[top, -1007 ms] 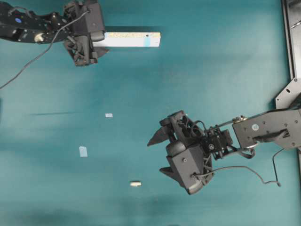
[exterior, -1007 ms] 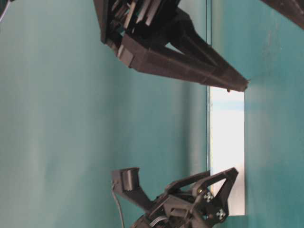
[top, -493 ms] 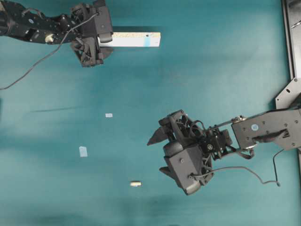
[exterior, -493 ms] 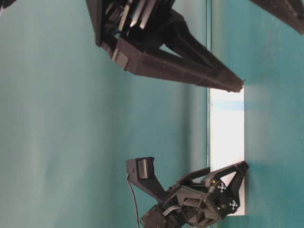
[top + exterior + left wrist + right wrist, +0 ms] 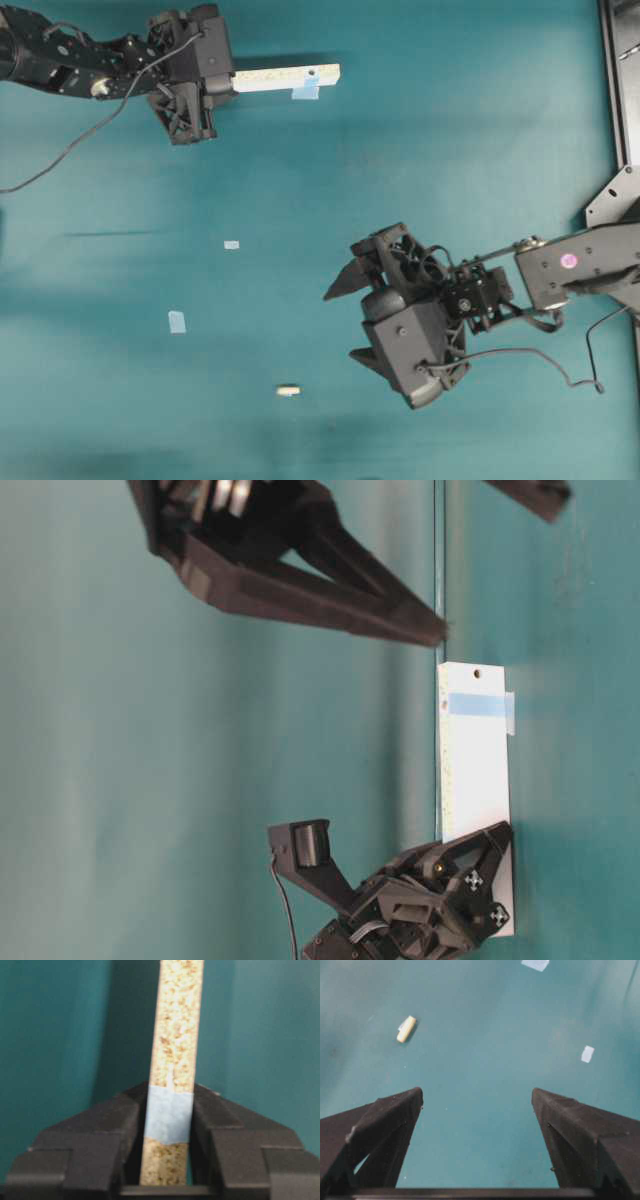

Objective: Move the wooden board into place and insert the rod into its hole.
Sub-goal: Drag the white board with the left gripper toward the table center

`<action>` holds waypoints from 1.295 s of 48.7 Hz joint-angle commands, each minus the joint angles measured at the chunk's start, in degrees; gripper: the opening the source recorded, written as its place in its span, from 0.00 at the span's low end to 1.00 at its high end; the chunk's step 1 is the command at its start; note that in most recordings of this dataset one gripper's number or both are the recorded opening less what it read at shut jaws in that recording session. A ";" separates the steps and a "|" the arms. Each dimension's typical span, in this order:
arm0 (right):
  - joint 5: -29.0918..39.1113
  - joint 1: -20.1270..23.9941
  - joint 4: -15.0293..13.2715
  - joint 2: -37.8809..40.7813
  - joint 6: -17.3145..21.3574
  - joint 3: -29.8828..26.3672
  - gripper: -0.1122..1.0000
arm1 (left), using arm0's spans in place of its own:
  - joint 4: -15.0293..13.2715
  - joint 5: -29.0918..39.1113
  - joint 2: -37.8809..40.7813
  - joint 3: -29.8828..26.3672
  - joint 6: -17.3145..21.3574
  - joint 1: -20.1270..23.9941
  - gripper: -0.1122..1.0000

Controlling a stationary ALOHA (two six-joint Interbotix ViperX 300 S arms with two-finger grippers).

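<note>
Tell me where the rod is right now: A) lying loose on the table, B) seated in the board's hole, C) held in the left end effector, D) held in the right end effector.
A: the rod lies alone on the table, ahead of the open, empty right end effector.

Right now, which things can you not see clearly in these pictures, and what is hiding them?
- The left end of the wooden board: in the overhead view, the left gripper covers it.
- The hole: only the free end's shows; any other is behind the gripper.
- The rod: too small in the overhead view to show its ends.
- The right gripper: the right wrist view cuts it off at the bottom edge.
- The table-level view does not show the rod.
</note>
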 commanded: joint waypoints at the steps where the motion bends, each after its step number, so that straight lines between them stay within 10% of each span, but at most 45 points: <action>1: 0.44 0.09 0.09 -2.37 0.09 -1.32 1.00 | 0.09 -0.18 -3.69 -0.79 -0.09 -0.09 0.30; 30: 4.13 -0.09 -0.09 -8.88 0.09 -1.58 1.00 | 0.00 10.55 -10.90 -6.68 -12.04 -13.97 0.29; 48: 6.94 -0.09 -0.09 -12.57 0.18 -1.41 1.00 | 0.00 10.55 -1.23 -17.58 -22.32 -22.06 0.29; 63: 8.26 -0.09 0.00 -15.03 0.18 -0.18 1.00 | 0.00 10.55 9.23 -28.74 -23.29 -26.10 0.30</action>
